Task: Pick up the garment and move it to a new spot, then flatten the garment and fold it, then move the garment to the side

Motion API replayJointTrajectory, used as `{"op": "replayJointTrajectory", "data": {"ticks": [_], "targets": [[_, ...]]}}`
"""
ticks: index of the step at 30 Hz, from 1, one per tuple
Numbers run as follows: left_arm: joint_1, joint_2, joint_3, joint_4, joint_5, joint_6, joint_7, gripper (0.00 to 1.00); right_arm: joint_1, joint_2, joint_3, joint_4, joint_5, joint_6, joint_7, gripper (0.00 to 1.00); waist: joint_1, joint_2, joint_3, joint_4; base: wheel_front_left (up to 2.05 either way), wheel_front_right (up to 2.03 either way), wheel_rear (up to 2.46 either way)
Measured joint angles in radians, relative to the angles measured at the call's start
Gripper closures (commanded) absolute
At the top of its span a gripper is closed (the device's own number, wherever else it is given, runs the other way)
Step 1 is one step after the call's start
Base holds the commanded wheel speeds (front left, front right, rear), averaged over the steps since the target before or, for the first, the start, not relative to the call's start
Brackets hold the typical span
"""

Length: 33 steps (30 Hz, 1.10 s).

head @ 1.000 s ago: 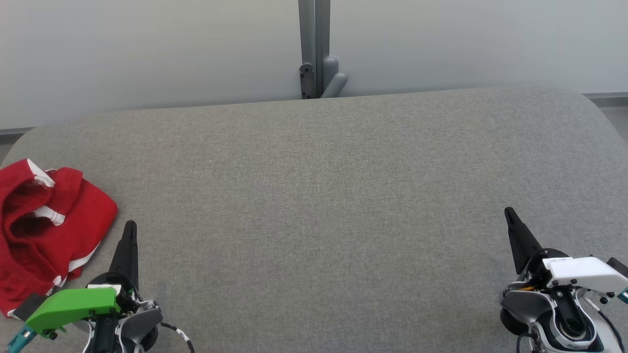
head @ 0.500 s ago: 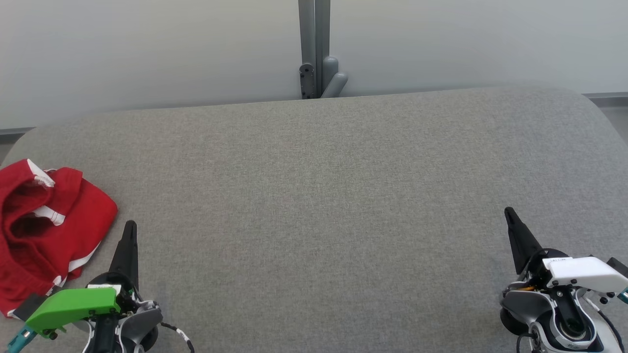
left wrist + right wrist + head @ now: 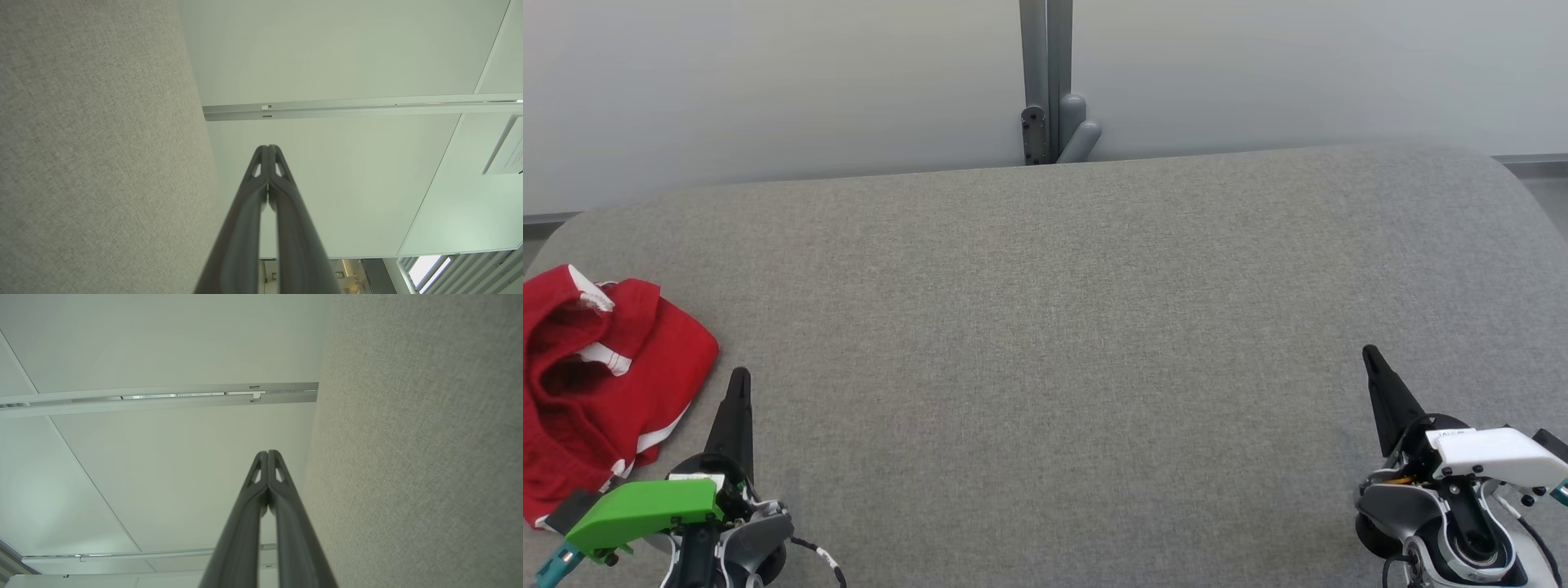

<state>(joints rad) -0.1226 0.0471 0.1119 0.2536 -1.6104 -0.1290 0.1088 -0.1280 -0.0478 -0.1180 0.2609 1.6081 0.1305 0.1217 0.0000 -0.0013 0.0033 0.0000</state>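
My left gripper (image 3: 739, 377) sits at the lower left of the head view, its two dark fingers pressed together tip to tip and holding nothing; a green cover (image 3: 641, 506) tops its wrist; my right gripper (image 3: 1370, 354) sits at the lower right, likewise closed on nothing, under a white cover (image 3: 1494, 453); just to the left of my left fingers, clear of their tips, the red garment (image 3: 605, 384) with white trim lies crumpled at the left edge of the grey fabric-covered table (image 3: 1045, 327); beyond the table's far edge stands a pale wall (image 3: 768, 82) with a grey post (image 3: 1045, 73).
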Motion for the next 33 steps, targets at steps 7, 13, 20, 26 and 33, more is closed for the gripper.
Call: {"op": "replayJointTrajectory", "data": {"ticks": [7,13,20,26,33], "targets": [[0.0,0.0,0.0,0.0,0.0,0.0,0.0,1.0,0.0,0.0,0.0,0.0,0.0,0.0,0.0,1.0,0.0,0.0,0.0,0.0,0.0,0.0,0.0],[0.0,0.0,0.0,0.0,0.0,0.0,0.0,1.0,0.0,0.0,0.0,0.0,0.0,0.0,0.0,1.0,0.0,0.0,0.0,0.0,0.0,0.0,0.0],[0.0,0.0,0.0,0.0,0.0,0.0,0.0,1.0,0.0,0.0,0.0,0.0,0.0,0.0,0.0,1.0,0.0,0.0,0.0,0.0,0.0,0.0,0.0],[0.0,0.0,0.0,0.0,0.0,0.0,0.0,1.0,0.0,0.0,0.0,0.0,0.0,0.0,0.0,1.0,0.0,0.0,0.0,0.0,0.0,0.0,0.0],[0.0,0.0,0.0,0.0,0.0,0.0,0.0,1.0,0.0,0.0,0.0,0.0,0.0,0.0,0.0,1.0,0.0,0.0,0.0,0.0,0.0,0.0,0.0]]}}
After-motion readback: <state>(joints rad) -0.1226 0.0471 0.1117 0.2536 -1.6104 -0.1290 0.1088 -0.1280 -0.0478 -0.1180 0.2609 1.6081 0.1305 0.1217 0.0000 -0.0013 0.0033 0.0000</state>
